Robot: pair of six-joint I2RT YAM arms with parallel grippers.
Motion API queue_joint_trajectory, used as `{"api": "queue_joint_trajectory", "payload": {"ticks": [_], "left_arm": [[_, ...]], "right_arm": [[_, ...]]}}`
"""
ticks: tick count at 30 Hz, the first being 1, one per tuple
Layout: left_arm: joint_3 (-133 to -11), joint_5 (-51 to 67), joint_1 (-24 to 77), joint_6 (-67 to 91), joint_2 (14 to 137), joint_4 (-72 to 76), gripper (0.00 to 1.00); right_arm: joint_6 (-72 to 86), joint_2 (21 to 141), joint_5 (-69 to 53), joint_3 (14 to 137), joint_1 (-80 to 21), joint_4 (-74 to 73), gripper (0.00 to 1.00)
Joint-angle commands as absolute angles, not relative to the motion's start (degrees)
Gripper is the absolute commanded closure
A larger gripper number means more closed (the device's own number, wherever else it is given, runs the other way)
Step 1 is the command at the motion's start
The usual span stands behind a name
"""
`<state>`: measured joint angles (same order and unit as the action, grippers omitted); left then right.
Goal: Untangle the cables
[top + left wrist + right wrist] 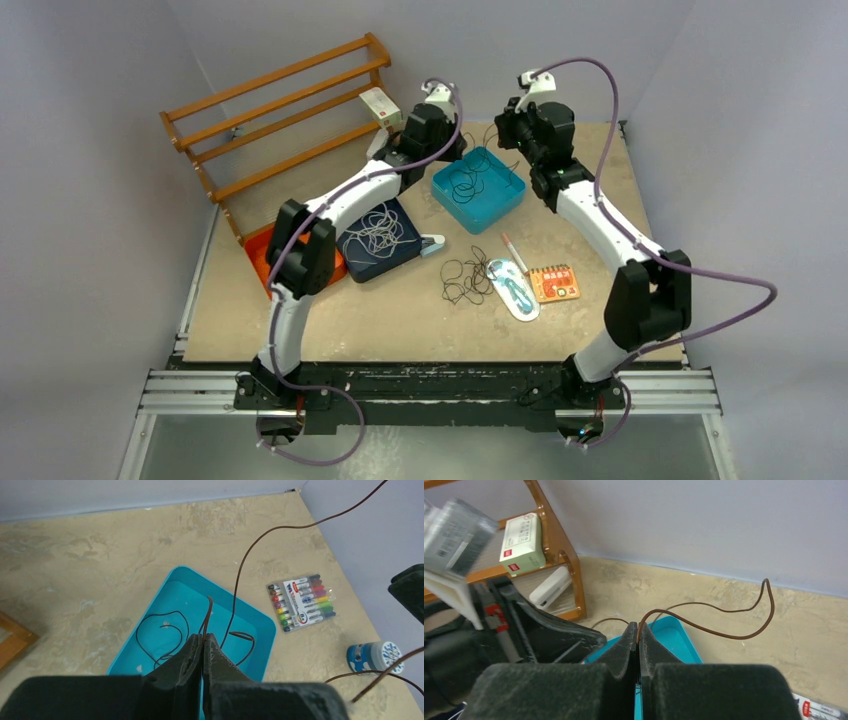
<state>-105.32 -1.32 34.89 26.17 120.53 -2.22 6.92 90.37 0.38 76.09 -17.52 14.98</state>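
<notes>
Near the table's far edge, left gripper [204, 636] and right gripper [638, 627] — both clamped tight — pinch the dark brown cable [238, 574] above the teal tray [190, 592].

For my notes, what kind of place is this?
Likely a robotics lab cell: left arm and right arm on a metal rail, plain walls around the table, staged wooden rack.

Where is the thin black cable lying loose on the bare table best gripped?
Probably on its left outer loop, coming straight down: the thin black cable lies flat on the beige table, so only a top pinch can close around it, and that side is clear of the white oval pouch at its right.
</notes>
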Motion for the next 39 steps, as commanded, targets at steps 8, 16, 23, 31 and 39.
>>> {"api": "queue_joint_trajectory", "payload": {"ticks": [8, 16, 23, 31, 39], "left_arm": [[-120.9, 2.1, 34.8, 22.4, 134.4, -7.1, 1.00], [-116.5, 0.5, 34.7, 20.7, 133.1, -7.2, 0.76], [-110.2, -2.8, 34.5, 21.1, 127.4, -5.8, 0.61], [-98.8, -6.5, 33.8, 24.8, 117.2, -4.0, 0.45], [-85.4, -11.5, 33.8, 25.3, 102.5, -4.2, 0.45]], "right_arm": [[9.0, 99.1, -10.1, 82.5, -14.3, 21.6, 1.00], [9.8, 102.0, -11.9, 82.0, -14.2, 21.8, 1.00], [10.2, 103.3, -11.9, 81.0, -14.2, 22.1, 1.00], [10.8, 104.0, -14.9, 79.9, -14.2, 22.0, 1.00], [12.2, 102.9, -17.1, 77.8, -14.2, 19.7, 1.00]]}}
